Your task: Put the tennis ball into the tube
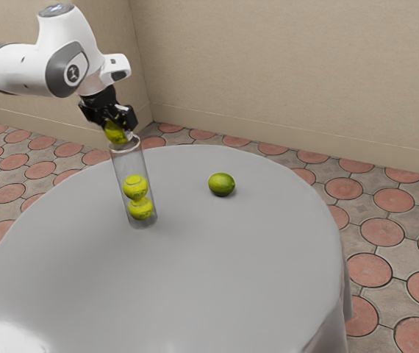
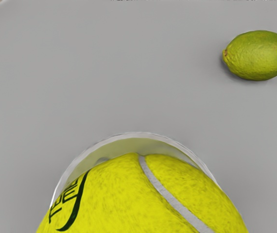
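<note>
The tennis ball [image 1: 115, 134] is in my gripper [image 1: 119, 128], held between my two black fingers right at the mouth of the clear tube [image 1: 129, 163]. In my wrist view it looms close, bright yellow, with a pale seam and dark lettering, and the tube's round rim curves behind it. I can't tell how far, if at all, its underside dips past that rim.

The tube stands upright on the table [image 1: 195, 272], open end up beneath my hand. Down inside it, near the bottom, two more balls sit one above the other: an upper ball [image 1: 135, 188] and a lower ball [image 1: 141, 209].

Well apart from the tube, a green lime [image 1: 222, 184] lies on its side on the same smooth grey tabletop. Past the table's rounded edge I see the floor [image 1: 382, 232] with its reddish round tiles, and behind that a plain beige wall [image 1: 268, 66].
</note>
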Motion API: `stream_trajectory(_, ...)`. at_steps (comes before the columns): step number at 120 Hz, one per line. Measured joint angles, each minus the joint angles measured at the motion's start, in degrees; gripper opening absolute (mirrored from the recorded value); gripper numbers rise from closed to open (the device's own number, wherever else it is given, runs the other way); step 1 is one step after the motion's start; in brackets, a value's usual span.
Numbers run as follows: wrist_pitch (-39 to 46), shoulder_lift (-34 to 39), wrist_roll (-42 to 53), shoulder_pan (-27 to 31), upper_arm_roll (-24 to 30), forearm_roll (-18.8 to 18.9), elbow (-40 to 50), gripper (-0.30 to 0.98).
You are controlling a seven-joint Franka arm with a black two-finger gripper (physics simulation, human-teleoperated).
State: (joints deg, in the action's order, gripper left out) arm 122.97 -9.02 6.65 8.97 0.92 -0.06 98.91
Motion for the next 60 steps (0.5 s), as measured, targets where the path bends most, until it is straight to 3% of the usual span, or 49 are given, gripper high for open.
stream_trajectory(39,-0.38,-0.01,0.95,-0.09,-0.04,-1.07,0.12,0.62)
stream_trajectory(60,-10.77,5.46,1.40,-0.16,2.54,-1.96,-0.58,0.66)
